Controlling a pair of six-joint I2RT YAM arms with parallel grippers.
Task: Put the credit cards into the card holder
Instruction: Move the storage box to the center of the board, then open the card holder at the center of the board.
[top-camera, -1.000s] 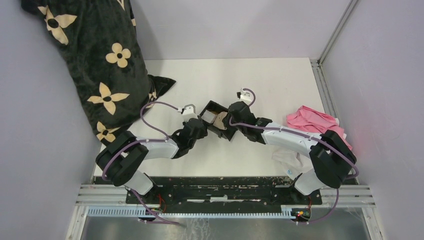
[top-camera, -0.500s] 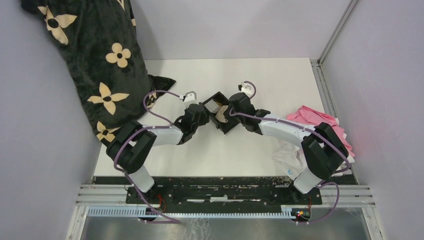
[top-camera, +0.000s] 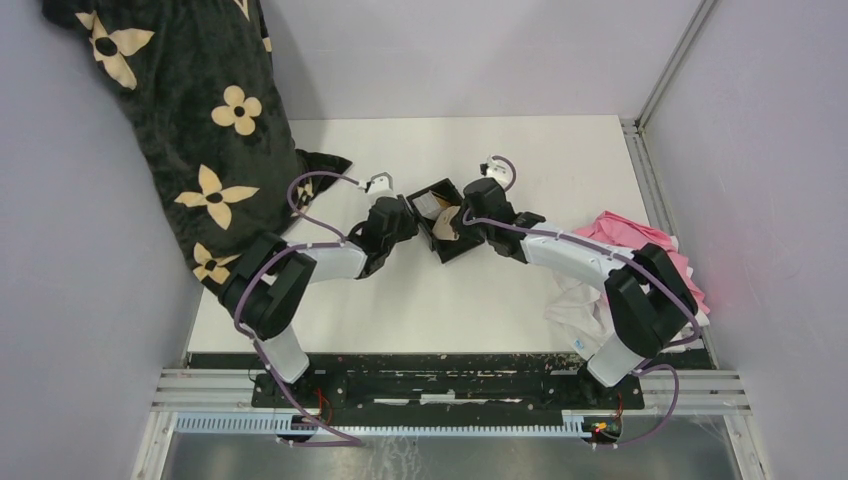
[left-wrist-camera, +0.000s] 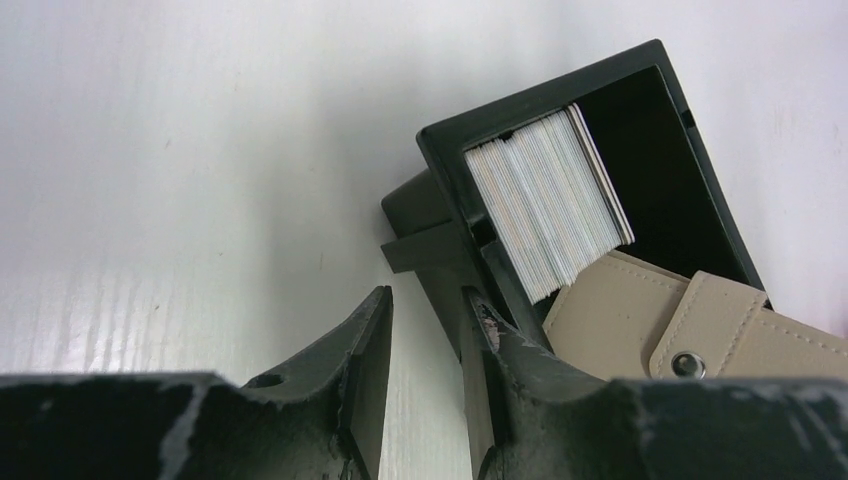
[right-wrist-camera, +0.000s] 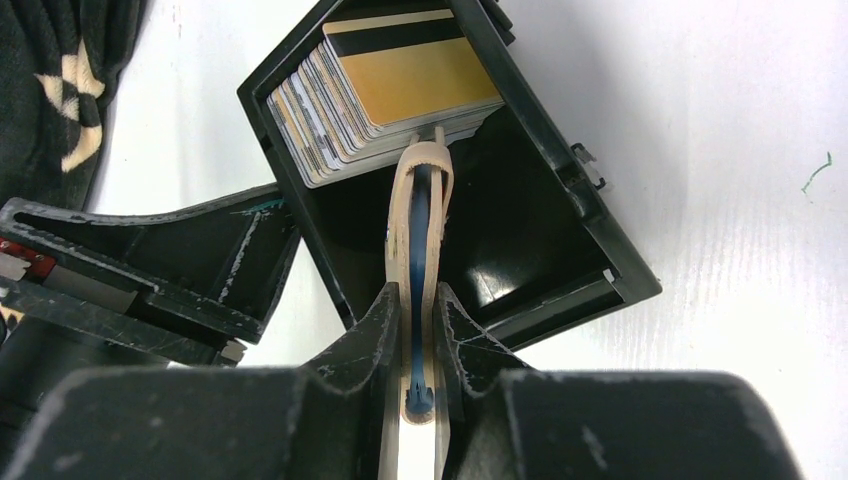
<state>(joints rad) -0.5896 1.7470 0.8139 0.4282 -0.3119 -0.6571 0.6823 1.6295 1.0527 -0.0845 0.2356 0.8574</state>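
A black tray (top-camera: 462, 252) sits mid-table between both arms. A stack of credit cards (right-wrist-camera: 400, 80) leans in it, a golden-yellow one with a black stripe on top; the left wrist view shows the stack (left-wrist-camera: 550, 200) edge-on. My right gripper (right-wrist-camera: 418, 295) is shut on the tan card holder (right-wrist-camera: 400, 215), held edge-on inside the tray (right-wrist-camera: 600, 290), a blue card (right-wrist-camera: 418, 250) between its leaves. The holder's snap tab (left-wrist-camera: 690, 350) shows beside the stack. My left gripper (left-wrist-camera: 425, 305) is open over bare table, its right finger against the tray's wall (left-wrist-camera: 545, 90).
A black cushion with beige flowers (top-camera: 200, 120) fills the back left corner, its tip close to the left arm. A pink cloth (top-camera: 630, 240) and a white cloth (top-camera: 575, 305) lie at the right by the right arm. Grey walls enclose the table.
Both arms have reached farther from their bases. The tray has slid toward the back of the table and turned a little. The right gripper stays closed on the card holder.
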